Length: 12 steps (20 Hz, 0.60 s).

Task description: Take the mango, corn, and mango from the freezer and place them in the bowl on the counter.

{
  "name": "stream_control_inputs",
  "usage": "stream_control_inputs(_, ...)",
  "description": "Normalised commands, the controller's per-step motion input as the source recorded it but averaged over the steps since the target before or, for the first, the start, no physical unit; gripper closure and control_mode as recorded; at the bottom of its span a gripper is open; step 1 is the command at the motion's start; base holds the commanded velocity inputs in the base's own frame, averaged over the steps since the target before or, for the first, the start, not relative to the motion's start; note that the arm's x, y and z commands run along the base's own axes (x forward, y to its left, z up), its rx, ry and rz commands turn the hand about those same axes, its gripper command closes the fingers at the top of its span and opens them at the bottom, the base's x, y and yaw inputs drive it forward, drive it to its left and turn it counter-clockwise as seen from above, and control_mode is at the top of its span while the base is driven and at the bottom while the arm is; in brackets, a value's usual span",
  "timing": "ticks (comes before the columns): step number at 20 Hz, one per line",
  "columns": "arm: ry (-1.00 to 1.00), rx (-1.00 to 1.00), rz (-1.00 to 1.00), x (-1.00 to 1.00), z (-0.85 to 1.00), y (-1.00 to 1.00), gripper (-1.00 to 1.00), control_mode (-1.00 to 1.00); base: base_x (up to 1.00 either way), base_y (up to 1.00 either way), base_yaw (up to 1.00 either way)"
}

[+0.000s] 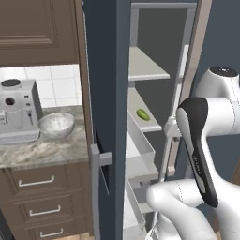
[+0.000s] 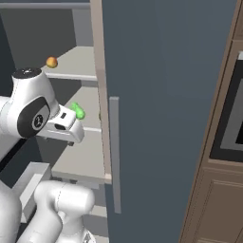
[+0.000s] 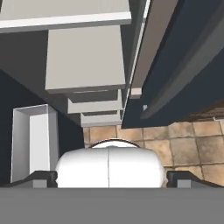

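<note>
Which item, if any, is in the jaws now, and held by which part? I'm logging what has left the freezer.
Nothing is held: the gripper has its jaws wide apart with no item between them. Two green items and an orange one lie on freezer shelves.

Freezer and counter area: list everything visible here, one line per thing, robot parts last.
freezer: one, dark blue-grey, open, pale shelves and drawers
green items: two, on a middle freezer shelf
orange-yellow item: one, on the shelf above
bowl: one, whitish-grey speckled, on the counter
coffee machine: one, grey, left of the bowl
arm: white, before the open freezer
fingers: two, dark, spread wide, holding nothing
</note>
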Motion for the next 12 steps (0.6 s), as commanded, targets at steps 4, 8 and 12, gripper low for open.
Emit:
stream_control_inputs(4,0.00,0.00,0.00,0.00,0.00,0.00,-1.00,1.00,0.53,0.00,0.00)
stream_control_inputs(8,0.00,0.00,0.00,0.00,0.00,0.00,-1.00,1.00,0.61,0.00,0.00)
stream_control_inputs(12,0.00,0.00,0.00,0.00,0.00,0.00,-1.00,1.00,0.46,0.06,0.00)
